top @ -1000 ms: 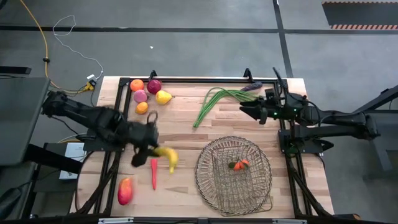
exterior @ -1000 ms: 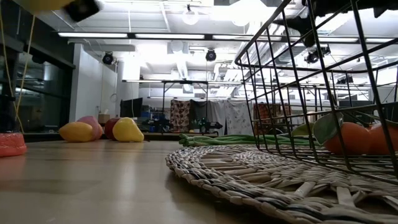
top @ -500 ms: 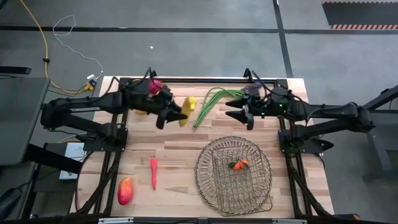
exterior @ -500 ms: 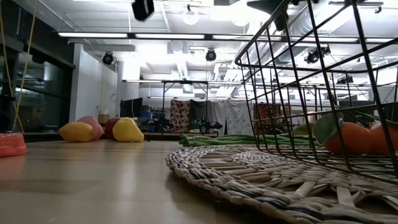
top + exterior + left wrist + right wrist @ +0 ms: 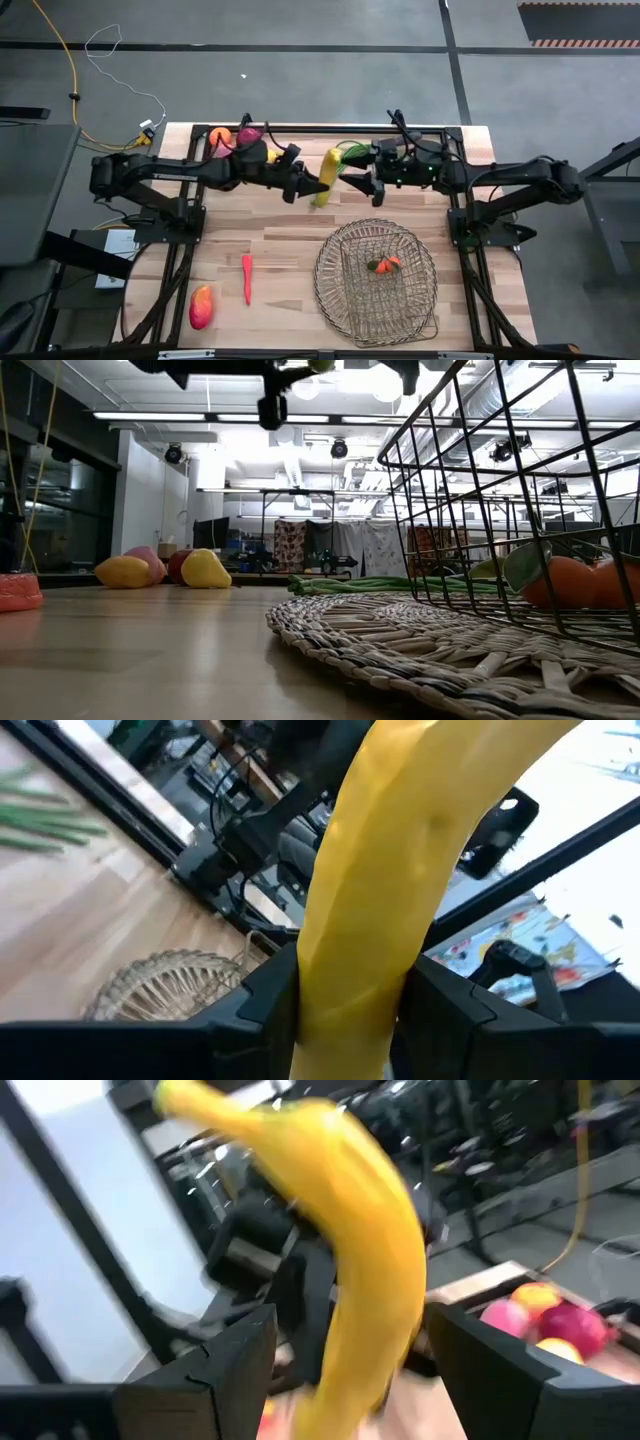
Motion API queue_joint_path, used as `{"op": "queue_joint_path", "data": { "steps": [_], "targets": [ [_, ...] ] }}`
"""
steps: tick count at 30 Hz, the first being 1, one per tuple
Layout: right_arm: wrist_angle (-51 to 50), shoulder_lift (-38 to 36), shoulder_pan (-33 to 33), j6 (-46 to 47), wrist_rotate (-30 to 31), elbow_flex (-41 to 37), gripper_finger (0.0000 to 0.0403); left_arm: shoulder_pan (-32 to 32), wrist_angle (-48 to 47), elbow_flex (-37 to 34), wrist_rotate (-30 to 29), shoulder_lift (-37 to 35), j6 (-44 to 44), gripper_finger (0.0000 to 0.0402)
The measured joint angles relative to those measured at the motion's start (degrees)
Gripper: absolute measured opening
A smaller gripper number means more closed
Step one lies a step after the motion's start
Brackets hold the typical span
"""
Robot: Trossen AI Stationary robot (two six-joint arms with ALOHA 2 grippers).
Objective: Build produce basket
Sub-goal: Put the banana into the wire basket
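Observation:
My left gripper (image 5: 312, 185) is shut on the yellow banana (image 5: 327, 175), high above the middle of the table's far half. My right gripper (image 5: 352, 180) is open just to the right of it. In the right wrist view its fingers (image 5: 240, 1370) stand on either side of the banana (image 5: 350, 1250). The round wire basket (image 5: 376, 280) sits on the table near the right front, with small orange produce (image 5: 383, 265) lying in it. The green beans (image 5: 345, 152) lie on the table at the far edge, partly hidden by the arms. My left gripper pinches the banana between its two fingers (image 5: 270, 995), around its lower middle (image 5: 350, 970). It comes level from the table's left, with its fingers across the banana. The banana is lifted clear of the table and reaches out beyond the fingers.
An orange (image 5: 220, 136), a dark red apple (image 5: 248, 135) and other fruits lie at the far left corner; the pear (image 5: 205, 570) shows in the low view. A red chilli (image 5: 247, 278) and a mango (image 5: 201, 306) lie near the left front.
My left gripper has carried the banana from the left middle of the table up and toward the far edge, then right to the centre. My right gripper has moved left toward the banana until its open fingers are just short of it.

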Motion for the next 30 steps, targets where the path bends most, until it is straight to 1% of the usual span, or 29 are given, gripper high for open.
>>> {"op": "queue_joint_path", "data": {
  "steps": [4, 7, 15, 30],
  "targets": [
    [0.11, 1.05, 0.02, -0.72, 6.55, 0.69, 0.0250, -0.02, 2.11, -0.04, 1.17, 2.38, -2.38, 0.0133],
    [0.54, 1.18, 0.02, -1.46, 8.22, 0.69, 0.0250, -0.19, 2.16, -0.04, 1.11, 2.68, -2.38, 0.0133],
    [5.62, 1.18, 0.41, -2.49, 7.39, 0.69, 0.0250, -0.42, 2.22, 0.00, 0.81, 2.67, -1.84, 0.0133],
    [5.62, 2.13, 0.39, -7.53, 6.49, 0.67, 0.0250, -0.50, 2.01, 0.00, 0.66, 2.67, -2.82, 0.0133]
  ]
}}
